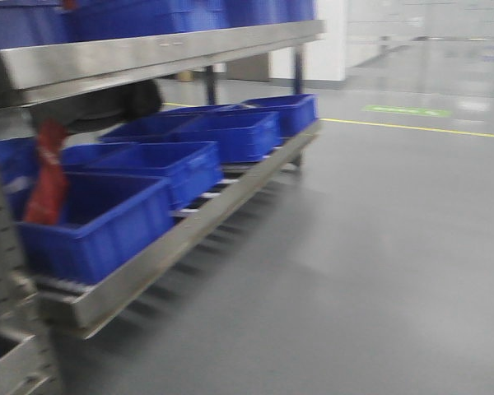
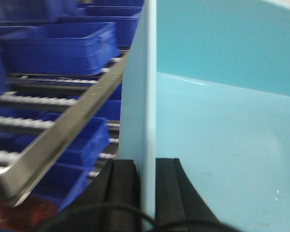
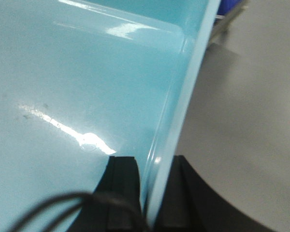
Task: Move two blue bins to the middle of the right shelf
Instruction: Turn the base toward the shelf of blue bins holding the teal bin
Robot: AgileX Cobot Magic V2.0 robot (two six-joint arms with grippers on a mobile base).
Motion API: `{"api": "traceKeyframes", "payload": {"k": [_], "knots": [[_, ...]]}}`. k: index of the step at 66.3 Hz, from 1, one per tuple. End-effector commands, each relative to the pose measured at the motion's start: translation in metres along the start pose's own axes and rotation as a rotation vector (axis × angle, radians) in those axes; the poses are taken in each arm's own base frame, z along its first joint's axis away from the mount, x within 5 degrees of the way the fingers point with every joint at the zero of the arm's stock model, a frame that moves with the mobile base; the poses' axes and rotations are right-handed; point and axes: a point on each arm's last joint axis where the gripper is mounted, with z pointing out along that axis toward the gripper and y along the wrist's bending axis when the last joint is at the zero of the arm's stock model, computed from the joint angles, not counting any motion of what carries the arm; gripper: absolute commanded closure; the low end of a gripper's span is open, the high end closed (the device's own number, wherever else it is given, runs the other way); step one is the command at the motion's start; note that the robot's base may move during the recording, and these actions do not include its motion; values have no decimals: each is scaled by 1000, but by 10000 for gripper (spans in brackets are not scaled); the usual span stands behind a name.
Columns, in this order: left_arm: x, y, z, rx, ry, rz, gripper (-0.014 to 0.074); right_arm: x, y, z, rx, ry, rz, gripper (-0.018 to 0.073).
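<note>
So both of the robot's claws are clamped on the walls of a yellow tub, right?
Not yellow: the tub is pale blue. Both wrist views show it, with the left gripper and right gripper each clamped on a wall.

The left end effector (image 2: 146, 166) sat at the bottom edge of the view, and its two black fingers (image 2: 123, 181) were clamped on the upright side wall (image 2: 139, 96) of a light blue bin (image 2: 222, 145), one finger on each face of the wall. The smooth inside of the bin filled the space right of the end effector. A thin black cable (image 2: 101, 209) curved just below the fingers. Left of the end effector, a metal shelf rail (image 2: 63, 137) ran diagonally, with roller tracks (image 2: 34, 99) behind it. Dark blue bins (image 2: 63, 46) stood on the rollers, up and to the left, and more of them were under the rail.
</note>
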Motion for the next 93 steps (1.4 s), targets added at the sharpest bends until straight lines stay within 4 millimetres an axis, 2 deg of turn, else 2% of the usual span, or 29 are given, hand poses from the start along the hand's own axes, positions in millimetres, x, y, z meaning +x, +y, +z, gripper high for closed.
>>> {"api": "traceKeyframes", "payload": {"k": [1,93], "knots": [[-14,-6,-9,62,-110,-70,707,-4,7,-5,-64,-40,-5,711],[-14,-6,-9,62,-110,-70,707,-4,7,-5,-64,-40,-5,711]]}}
